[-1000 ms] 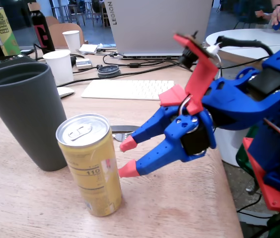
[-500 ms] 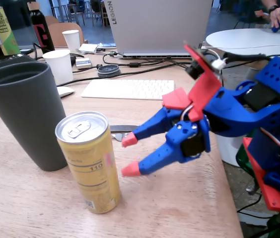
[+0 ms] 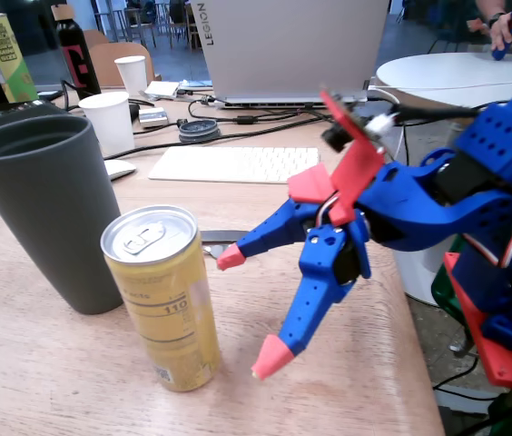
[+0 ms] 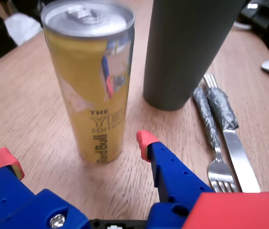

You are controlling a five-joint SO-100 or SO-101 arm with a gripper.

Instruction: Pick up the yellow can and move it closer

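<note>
The yellow can (image 3: 163,295) stands upright on the wooden table, silver top with pull tab, "110" on its side. In the wrist view the yellow can (image 4: 93,78) rises just ahead of the fingers, slightly left of centre. My blue gripper (image 3: 251,312) with red fingertips (image 3: 271,357) is open, a short way to the can's right in the fixed view, not touching it. In the wrist view the gripper (image 4: 75,150) shows both red tips spread wider than the can, with nothing between them.
A tall dark grey cup (image 3: 49,218) stands right behind the can; the cup (image 4: 189,50) is at its right in the wrist view. A fork (image 4: 211,131) and knife (image 4: 232,138) lie beside it. Keyboard (image 3: 233,164), paper cups (image 3: 111,120), laptop (image 3: 288,50) and a carton (image 3: 4,56) sit farther back. The table edge (image 3: 419,363) runs at right.
</note>
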